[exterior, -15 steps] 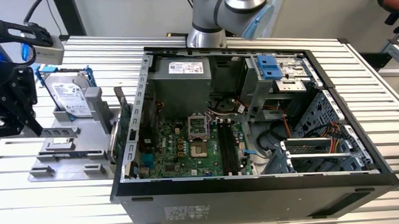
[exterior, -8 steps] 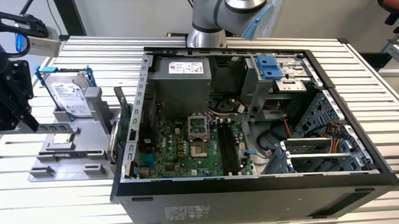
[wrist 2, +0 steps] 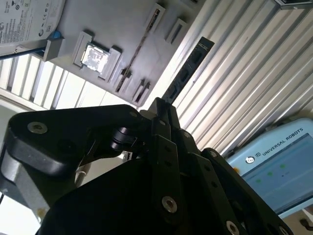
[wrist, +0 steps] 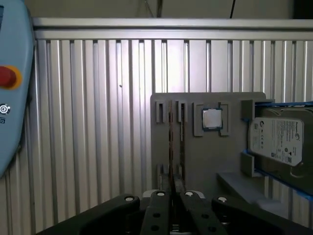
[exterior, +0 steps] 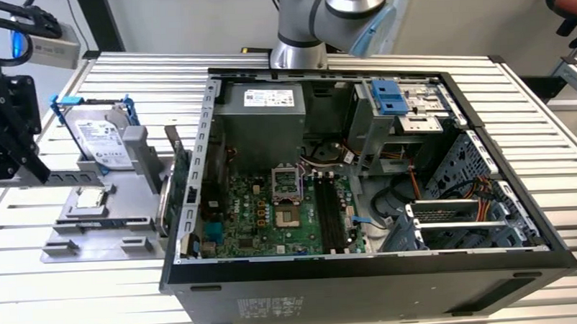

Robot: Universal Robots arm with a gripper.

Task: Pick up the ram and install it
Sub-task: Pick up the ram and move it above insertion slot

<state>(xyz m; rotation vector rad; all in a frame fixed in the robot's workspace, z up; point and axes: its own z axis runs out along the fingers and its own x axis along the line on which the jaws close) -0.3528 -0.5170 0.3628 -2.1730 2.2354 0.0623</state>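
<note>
My gripper [wrist 2: 164, 110] is shut on the ram [wrist 2: 188, 68], a long, narrow dark stick that juts out from between the fingers, seen edge-on. In the first wrist view the ram [wrist: 171, 142] shows as a thin upright edge rising from the gripper [wrist: 172, 195], in line with the narrow slots of the grey fixture [wrist: 205, 161]. In the exterior view the black gripper [exterior: 14, 143] hangs at the far left, beside the fixture [exterior: 108, 211]. The open computer case [exterior: 369, 274] lies to the exterior view's right, with black memory slots [exterior: 330, 211] on its green motherboard.
The fixture also carries a silver hard drive in a blue frame [exterior: 100, 140], a square chip [exterior: 90, 199] and an upright green card [exterior: 182, 176]. A light-blue teach pendant [wrist 2: 279, 166] lies on the ribbed aluminium table [exterior: 516, 89]. The arm's base [exterior: 299, 53] stands behind the case.
</note>
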